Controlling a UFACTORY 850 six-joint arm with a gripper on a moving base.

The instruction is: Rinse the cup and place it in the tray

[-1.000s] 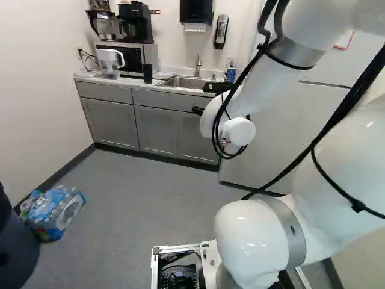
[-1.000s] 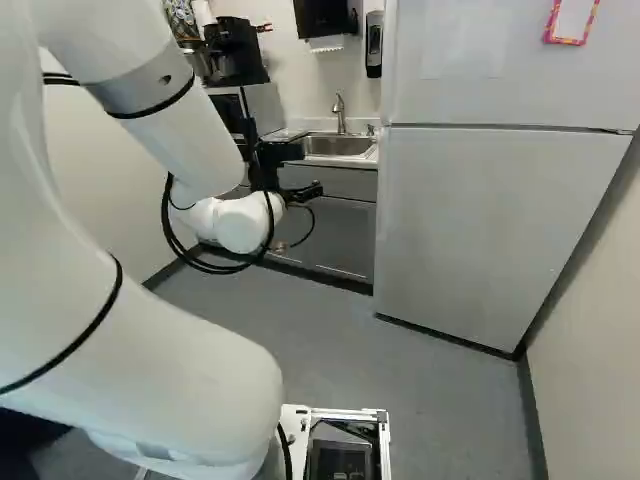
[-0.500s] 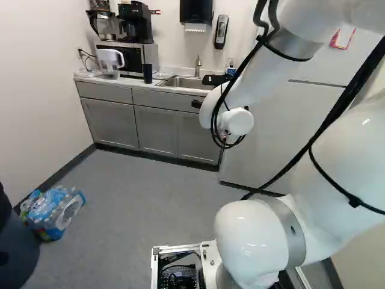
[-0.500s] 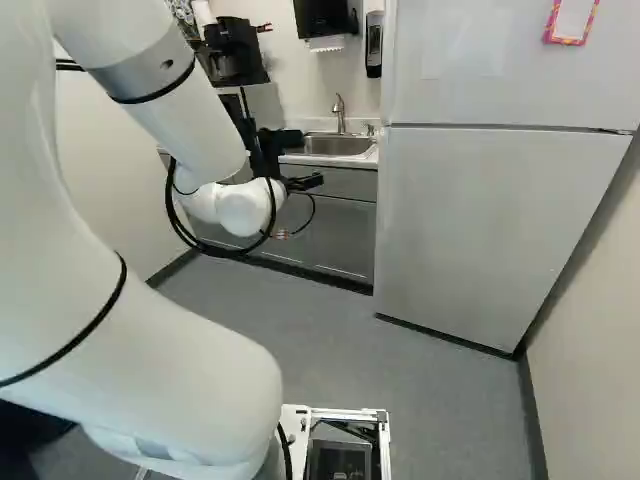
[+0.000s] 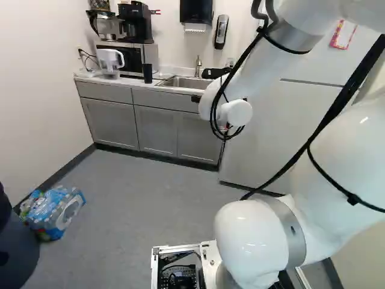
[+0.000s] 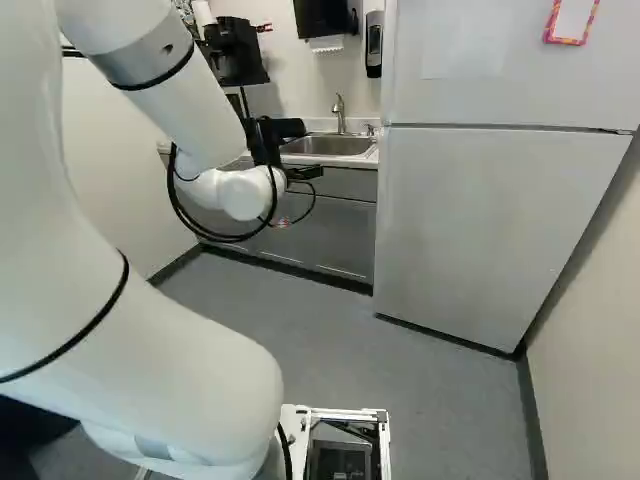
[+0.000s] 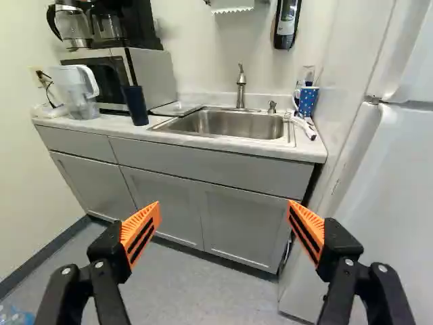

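As the arm [image 6: 190,120] arches, outstretched, gripper [image 6: 308,150] spread.

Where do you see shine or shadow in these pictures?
Left base view: small bright glints on the white arm, and shine on the bottle pack; wrist view: a soft gleam inside the steel sink; right base view: a very dark patch under the arm at the lower left, though I cannot tell whether it is shadow or a dark object.
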